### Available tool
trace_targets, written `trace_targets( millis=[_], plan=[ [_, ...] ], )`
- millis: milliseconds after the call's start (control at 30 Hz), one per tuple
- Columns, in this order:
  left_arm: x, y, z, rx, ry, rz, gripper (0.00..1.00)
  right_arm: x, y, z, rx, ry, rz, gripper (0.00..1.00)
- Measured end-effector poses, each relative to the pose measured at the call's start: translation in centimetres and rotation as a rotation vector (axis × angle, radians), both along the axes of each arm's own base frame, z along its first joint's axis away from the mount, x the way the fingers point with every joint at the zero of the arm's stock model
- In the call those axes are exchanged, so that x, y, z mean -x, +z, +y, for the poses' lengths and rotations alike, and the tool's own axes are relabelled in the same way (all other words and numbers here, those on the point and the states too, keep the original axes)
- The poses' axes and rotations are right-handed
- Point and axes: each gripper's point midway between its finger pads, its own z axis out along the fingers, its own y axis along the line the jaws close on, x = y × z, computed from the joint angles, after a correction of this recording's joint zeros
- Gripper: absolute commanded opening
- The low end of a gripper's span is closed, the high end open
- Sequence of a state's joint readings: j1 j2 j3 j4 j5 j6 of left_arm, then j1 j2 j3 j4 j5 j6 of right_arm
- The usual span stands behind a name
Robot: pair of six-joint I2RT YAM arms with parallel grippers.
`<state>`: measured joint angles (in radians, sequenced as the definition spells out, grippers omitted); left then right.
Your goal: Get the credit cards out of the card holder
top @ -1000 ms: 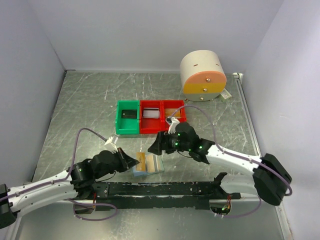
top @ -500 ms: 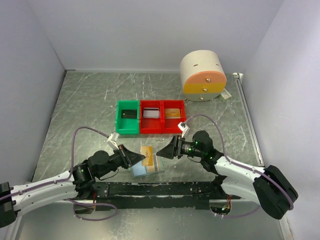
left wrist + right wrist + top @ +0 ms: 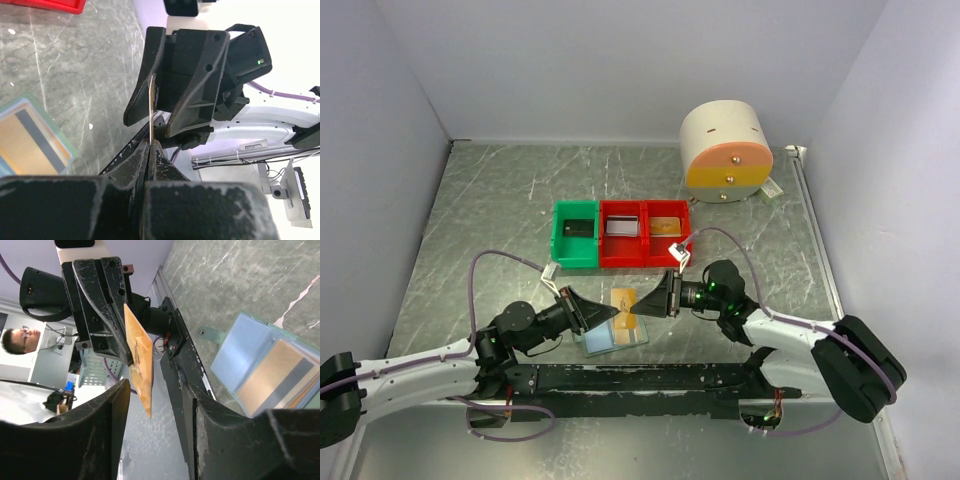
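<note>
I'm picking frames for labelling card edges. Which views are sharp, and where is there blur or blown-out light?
Top external: evenly lit, sharp, with a soft sheen on the scratched table. Left wrist: the left gripper blurs toward the lens, and the background at right is blown out white. Right wrist: the orange credit card is crisp, while the right gripper is dark and soft.

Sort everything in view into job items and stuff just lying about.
Job: held card, holder, card inside it.
Lying about: green bin, red bins, drawer unit.
</note>
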<state>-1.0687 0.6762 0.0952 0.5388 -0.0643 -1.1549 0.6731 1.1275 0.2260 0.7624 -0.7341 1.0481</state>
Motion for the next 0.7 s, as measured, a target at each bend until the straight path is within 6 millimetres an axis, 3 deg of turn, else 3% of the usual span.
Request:
trace_targets(
  millis=[133,700],
  plan=[
    [0.1,0.5,-0.1,0.028,-0.009,-0.015,0.07,0.2,0.2,0.2,-0.02,0.024,0.018,0.32],
    [0.5,1.0,-0.1,0.075,-0.025,-0.036,0.07,0.8,2.1,0.9,-0.116,0.083,0.04,0.16]
  ],
)
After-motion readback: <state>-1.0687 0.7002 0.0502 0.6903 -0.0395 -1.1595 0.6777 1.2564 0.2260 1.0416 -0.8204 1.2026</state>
